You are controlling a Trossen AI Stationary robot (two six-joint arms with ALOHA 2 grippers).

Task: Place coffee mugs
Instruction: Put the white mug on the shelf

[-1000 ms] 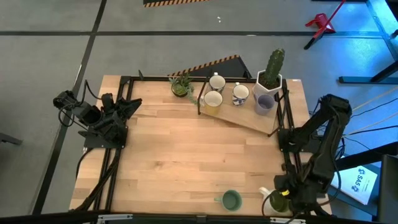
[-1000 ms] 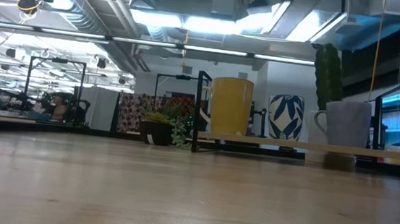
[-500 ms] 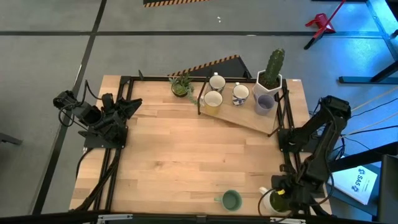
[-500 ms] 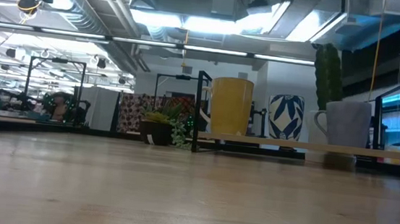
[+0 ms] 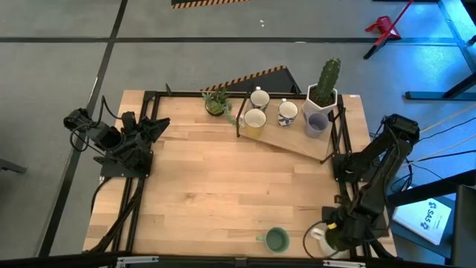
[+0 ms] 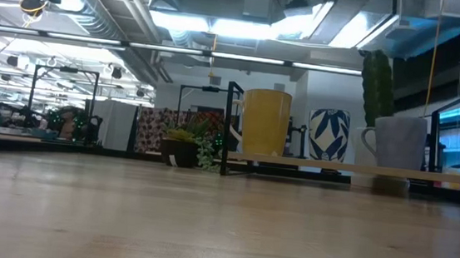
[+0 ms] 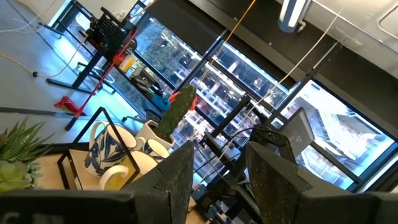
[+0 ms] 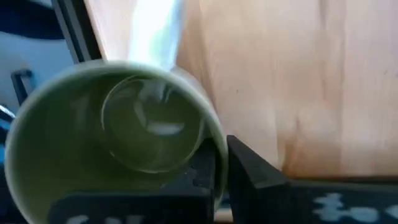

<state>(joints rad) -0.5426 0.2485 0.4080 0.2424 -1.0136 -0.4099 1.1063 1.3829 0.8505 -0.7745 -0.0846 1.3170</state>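
Right fingers (image 8: pixel 217 171) pinch rim of pale mug (image 8: pixel 118 134) near tabletop (image 5: pixel 223 186) front corner. Green mug (image 5: pixel 277 239) beside it. Left fingers (image 7: pixel 214 180) open, empty, parked at left edge.

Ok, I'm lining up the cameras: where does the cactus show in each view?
High view: cactus at the table's far edge, right of centre.
Low view: cactus upper right.
Left wrist view: cactus near centre.
Right wrist view: not in it; only the pale mug gripped by the right end effector.
Shared landmark: the blue-patterned mug, next to it in all three.
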